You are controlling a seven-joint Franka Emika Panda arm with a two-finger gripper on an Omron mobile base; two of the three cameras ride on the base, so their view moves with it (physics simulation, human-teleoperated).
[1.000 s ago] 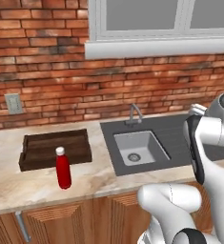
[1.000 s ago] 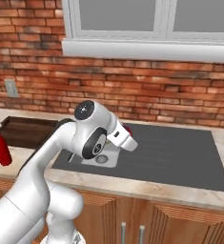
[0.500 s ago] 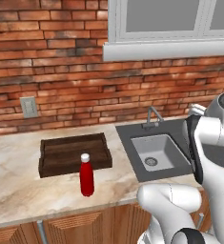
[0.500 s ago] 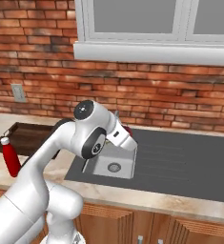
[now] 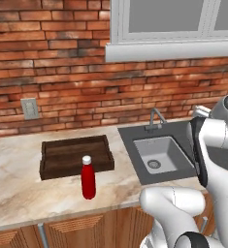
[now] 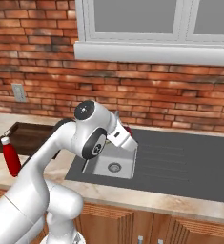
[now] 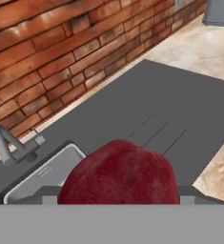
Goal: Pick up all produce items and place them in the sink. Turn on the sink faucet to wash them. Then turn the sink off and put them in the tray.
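With the base having driven so the whole scene has slid rightward since a second ago, the gripper stays clamped on the small dark-red rounded fruit, held above the small rectangular light-grey sink.

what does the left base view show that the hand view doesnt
Left base view: the wooden tray, the red bottle with a white cap standing in front of it, a wall outlet and the window sill. Hand view: the dark-red fruit, close up at the bottom of the picture. Both: the sink basin, the faucet and the brick wall.
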